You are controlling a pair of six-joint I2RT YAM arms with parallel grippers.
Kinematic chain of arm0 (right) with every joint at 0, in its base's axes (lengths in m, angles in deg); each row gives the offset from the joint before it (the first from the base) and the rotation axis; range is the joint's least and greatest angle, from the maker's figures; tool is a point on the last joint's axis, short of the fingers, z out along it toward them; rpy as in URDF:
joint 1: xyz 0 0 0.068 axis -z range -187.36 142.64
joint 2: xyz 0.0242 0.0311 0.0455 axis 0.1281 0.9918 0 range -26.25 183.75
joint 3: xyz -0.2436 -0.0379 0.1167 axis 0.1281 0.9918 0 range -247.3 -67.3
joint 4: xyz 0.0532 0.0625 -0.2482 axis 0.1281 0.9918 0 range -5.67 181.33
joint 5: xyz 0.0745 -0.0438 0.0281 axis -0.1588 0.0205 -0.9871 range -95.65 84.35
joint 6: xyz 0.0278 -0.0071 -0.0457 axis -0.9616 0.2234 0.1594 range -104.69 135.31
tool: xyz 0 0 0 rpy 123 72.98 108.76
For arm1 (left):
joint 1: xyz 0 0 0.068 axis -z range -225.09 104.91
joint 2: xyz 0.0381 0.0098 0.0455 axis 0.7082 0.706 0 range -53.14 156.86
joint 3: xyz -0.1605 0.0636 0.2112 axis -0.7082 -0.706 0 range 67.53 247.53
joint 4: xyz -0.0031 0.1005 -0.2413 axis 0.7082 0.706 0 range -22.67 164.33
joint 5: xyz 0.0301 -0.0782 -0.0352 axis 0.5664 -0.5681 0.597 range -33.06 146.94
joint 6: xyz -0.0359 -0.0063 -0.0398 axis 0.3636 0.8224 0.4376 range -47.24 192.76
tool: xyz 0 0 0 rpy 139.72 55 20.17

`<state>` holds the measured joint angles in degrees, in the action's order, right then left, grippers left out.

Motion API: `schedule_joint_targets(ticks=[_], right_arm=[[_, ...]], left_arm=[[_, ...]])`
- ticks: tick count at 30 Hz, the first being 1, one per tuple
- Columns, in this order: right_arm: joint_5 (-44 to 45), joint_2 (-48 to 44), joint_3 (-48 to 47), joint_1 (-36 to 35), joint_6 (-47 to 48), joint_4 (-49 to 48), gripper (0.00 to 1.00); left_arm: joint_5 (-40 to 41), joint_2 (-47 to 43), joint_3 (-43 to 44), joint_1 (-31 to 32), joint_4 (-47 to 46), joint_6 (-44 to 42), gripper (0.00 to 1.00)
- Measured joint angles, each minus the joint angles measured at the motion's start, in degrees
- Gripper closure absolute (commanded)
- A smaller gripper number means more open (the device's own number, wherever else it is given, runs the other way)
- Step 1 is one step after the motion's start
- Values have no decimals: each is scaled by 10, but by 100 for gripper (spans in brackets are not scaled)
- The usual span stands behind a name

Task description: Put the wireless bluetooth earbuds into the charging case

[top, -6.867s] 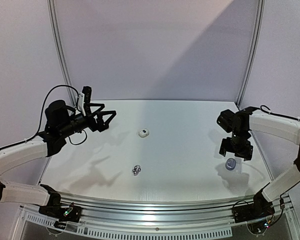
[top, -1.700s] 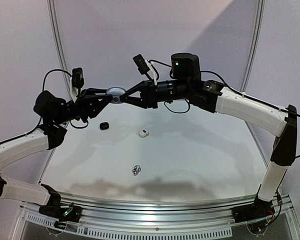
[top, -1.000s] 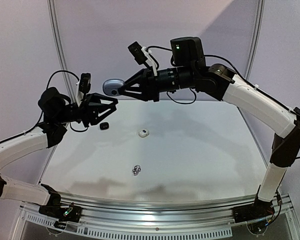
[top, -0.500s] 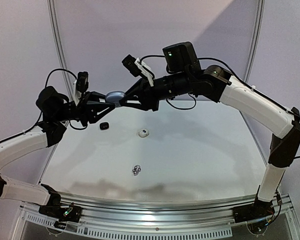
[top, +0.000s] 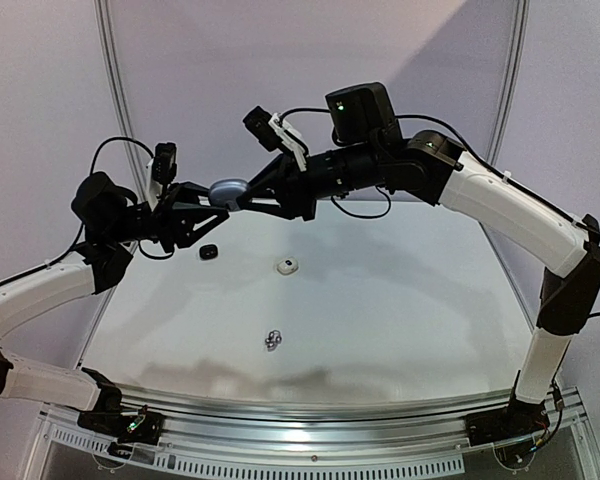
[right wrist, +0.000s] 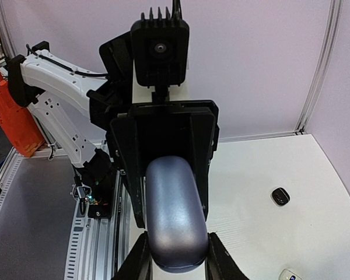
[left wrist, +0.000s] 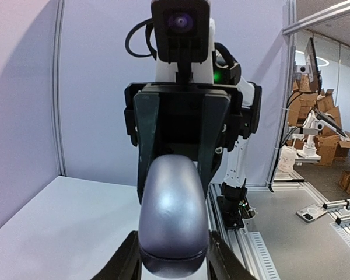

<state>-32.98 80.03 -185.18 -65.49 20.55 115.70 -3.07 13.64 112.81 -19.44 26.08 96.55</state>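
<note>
Two grippers meet in mid-air above the far left of the table (top: 400, 300), both closed partway on one grey case (top: 226, 188). The left gripper (top: 218, 197) pinches one end from the left and the right gripper (top: 242, 196) the other end from the right, their fingertips almost meeting along its sides. From the left wrist, the case fills the lower centre with a seam showing near its close end. The left fingers (left wrist: 127, 259) flank it at the bottom edge, cut off by the frame, while the right gripper's fingers hug the far end. The right wrist view mirrors this, its own fingers (right wrist: 137, 256) likewise cropped. The lid has not lifted at all. The earbuds (top: 272, 341) lie well apart from both grippers, a small cluster on the table near its front centre, too tiny from above to count or tell by colour. Between the cluster and the raised case, a white case (top: 287, 266) sits near mid-table. A black case (top: 209, 251) lies on the table beneath the left gripper, towards the back left. The right wrist view catches the black one whole and only a sliver of the white at its bottom edge.
</note>
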Motion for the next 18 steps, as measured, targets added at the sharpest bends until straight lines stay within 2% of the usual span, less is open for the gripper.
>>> schedule_joint_targets(ticks=[5,8,10,12,13,16,17,18], right_arm=[[-2,0,0,0,-1,-2,100],[-2,0,0,0,-1,-3,100],[-2,0,0,0,-1,-4,100],[-2,0,0,0,-1,-4,100],[-2,0,0,0,-1,-4,96],[-1,0,0,0,-1,-4,52],[0,0,0,0,-3,-3,42],[3,0,0,0,-2,-3,37]], left_arm=[[1,0,0,0,0,1,75],[2,0,0,0,0,2,87],[2,0,0,0,0,1,99],[2,0,0,0,0,1,100],[2,0,0,0,0,1,100],[3,0,0,0,0,0,100],[3,0,0,0,0,-2,100],[7,0,0,0,1,-5,100]])
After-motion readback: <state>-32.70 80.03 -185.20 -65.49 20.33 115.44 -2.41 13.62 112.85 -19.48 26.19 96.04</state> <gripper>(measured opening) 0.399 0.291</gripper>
